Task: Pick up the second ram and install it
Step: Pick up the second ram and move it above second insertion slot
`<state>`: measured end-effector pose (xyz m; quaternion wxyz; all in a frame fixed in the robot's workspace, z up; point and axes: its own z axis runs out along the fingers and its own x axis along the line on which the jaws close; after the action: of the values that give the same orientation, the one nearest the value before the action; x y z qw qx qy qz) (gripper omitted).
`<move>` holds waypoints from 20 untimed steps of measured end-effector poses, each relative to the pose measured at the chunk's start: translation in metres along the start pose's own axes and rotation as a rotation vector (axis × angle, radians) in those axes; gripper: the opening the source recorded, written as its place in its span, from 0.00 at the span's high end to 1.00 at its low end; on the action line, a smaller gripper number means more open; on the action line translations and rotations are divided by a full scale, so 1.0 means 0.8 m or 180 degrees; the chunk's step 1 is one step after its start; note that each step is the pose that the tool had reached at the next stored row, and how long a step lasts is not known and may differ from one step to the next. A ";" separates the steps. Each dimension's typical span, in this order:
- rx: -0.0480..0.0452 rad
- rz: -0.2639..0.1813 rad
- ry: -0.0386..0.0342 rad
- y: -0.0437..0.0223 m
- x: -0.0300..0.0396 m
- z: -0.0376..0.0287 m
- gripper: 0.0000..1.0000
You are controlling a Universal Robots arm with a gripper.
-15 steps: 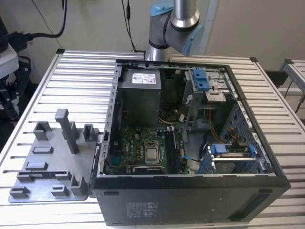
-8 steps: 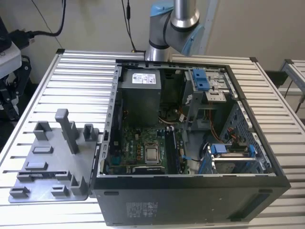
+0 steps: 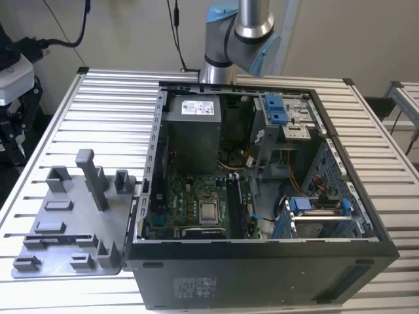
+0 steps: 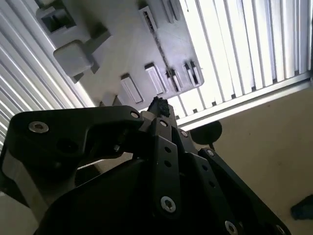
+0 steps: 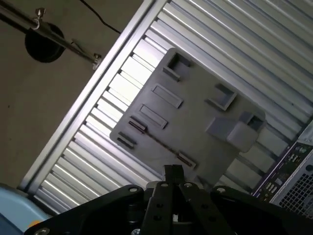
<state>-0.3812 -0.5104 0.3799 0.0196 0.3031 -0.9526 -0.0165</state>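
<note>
The gripper (image 5: 172,172) (image 4: 159,105) hangs above the grey fixture plate (image 3: 65,222) (image 5: 195,122) (image 4: 122,44) in both wrist views, well apart from it; the jaws are closed, tips together, with nothing seen between them. The second ram (image 3: 59,241) (image 5: 160,142) shows as a thin dark strip standing on edge in a slot of the fixture plate, between small grey end blocks; in the exterior view it runs along the plate's near edge at the lower left of the frame; the gripper does not touch it. The fixture plate lies flat on the slatted metal bench (image 3: 111,104) (image 5: 244,39) (image 4: 234,49), just beside the side wall of the open computer case (image 3: 262,275) that faces the exterior view's left; several upright grey blocks rise from the plate. The computer case lies on its side at the centre of the exterior view, interior facing up; the power supply (image 3: 193,131) sits at the upper left of the opening, the motherboard (image 3: 183,196) below it in the frame, with the processor socket (image 3: 209,211) near the board's lower middle. The arm (image 3: 252,19) rises out of the top centre of the exterior view, behind the case. A corner of the case also appears in the first wrist view, beyond the plate; a bare floor (image 5: 44,112) lies past the bench edge.
</note>
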 end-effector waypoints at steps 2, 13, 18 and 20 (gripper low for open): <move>0.0002 -0.0086 0.0004 0.0002 0.0002 0.0000 0.89; 0.0016 -0.0576 0.0025 0.0008 0.0009 0.0001 0.89; 0.0022 -0.0792 0.0034 0.0010 0.0012 0.0001 0.89; 0.0025 -0.0883 0.0038 0.0011 0.0014 0.0001 0.89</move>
<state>-0.3826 -0.5103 0.3798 0.0217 0.4320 -0.9015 -0.0136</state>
